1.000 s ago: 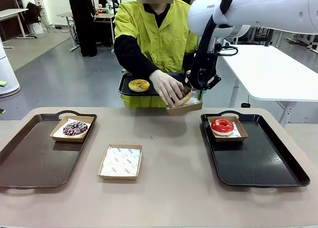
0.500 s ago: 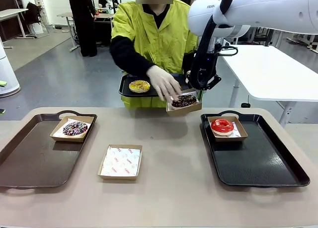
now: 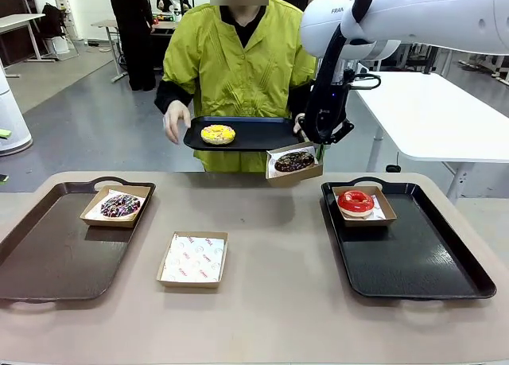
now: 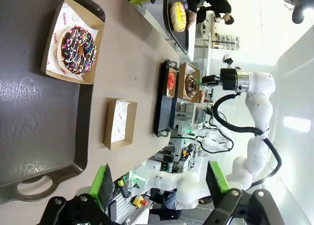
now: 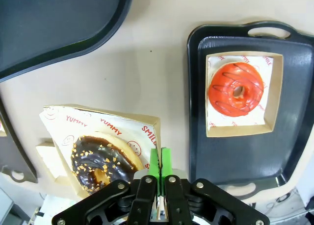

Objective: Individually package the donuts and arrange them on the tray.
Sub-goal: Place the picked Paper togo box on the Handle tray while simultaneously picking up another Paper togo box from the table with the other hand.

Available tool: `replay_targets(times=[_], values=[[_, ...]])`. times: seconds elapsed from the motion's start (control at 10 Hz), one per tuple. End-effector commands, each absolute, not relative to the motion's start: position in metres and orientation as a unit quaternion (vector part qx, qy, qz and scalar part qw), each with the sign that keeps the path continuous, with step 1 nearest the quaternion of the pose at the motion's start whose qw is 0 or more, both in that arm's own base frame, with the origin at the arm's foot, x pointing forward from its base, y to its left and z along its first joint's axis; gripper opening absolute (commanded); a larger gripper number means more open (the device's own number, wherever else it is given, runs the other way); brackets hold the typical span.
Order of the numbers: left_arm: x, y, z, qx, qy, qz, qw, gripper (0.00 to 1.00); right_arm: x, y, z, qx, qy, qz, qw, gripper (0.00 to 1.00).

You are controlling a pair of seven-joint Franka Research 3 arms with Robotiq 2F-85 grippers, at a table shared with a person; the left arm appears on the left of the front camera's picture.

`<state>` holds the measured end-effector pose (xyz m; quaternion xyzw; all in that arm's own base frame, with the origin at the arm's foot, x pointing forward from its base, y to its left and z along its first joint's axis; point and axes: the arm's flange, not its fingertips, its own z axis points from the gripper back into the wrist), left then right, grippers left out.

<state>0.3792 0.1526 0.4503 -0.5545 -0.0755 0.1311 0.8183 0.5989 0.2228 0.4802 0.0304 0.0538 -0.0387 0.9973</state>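
**A:** What lay around the right arm?

**B:** From the front, a person stood at twelve o'clock beyond the table (image 3: pixel 270 317). They held a black serving tray (image 3: pixel 254 134) level, with one hand (image 3: pixel 176 118) at its nine o'clock end. The yellow donut (image 3: pixel 218 133) lay on it, toward that end. The tray's three o'clock end came close to the right gripper (image 3: pixel 317 148).

**A:** And on the table?

**B:** A black tray (image 3: pixel 421 269) lay at three o'clock, with the red donut (image 3: pixel 355 201) in a cardboard box (image 3: pixel 388 208) at its twelve o'clock end. A brown tray (image 3: pixel 48 254) lay at nine o'clock, with the sprinkled chocolate donut (image 3: pixel 120 205) boxed in its far corner. Between the two, nearer six o'clock, an empty paper-lined box (image 3: pixel 193 259) sat on the bare table.

**A:** Anything in the way?

**B:** The serving tray's edge sat just behind the carried box (image 3: pixel 294 176). I could not tell whether they touched.

**A:** The jaws?

**B:** The right gripper's pads were pressed together on the carried box's rim, at its three o'clock side. They held it up near the table's far edge, with the dark chocolate donut (image 3: pixel 295 160) inside. The left gripper (image 4: pixel 159 183) had its fingers spread wide with nothing between them, looking across the brown tray toward the right arm.
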Motion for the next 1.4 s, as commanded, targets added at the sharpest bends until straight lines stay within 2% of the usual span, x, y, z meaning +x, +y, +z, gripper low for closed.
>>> replay_targets(times=[0.0,0.8,1.1,1.3], values=[[0.378,0.154,0.453,-0.556,-0.074,0.126,0.818,1.00,0.596,0.220,0.480,0.031,0.053,-0.040,0.997,0.00],[0.382,0.150,0.450,-0.551,-0.065,0.152,0.818,1.00,0.595,0.214,0.478,0.035,0.060,-0.041,0.997,0.02],[0.386,0.122,0.482,-0.486,-0.047,0.131,0.863,1.00,0.540,0.165,0.485,0.018,0.097,-0.001,0.995,0.02],[0.396,0.091,0.509,-0.426,-0.032,0.110,0.898,1.00,0.499,0.129,0.492,0.020,0.089,-0.025,0.995,0.02]])
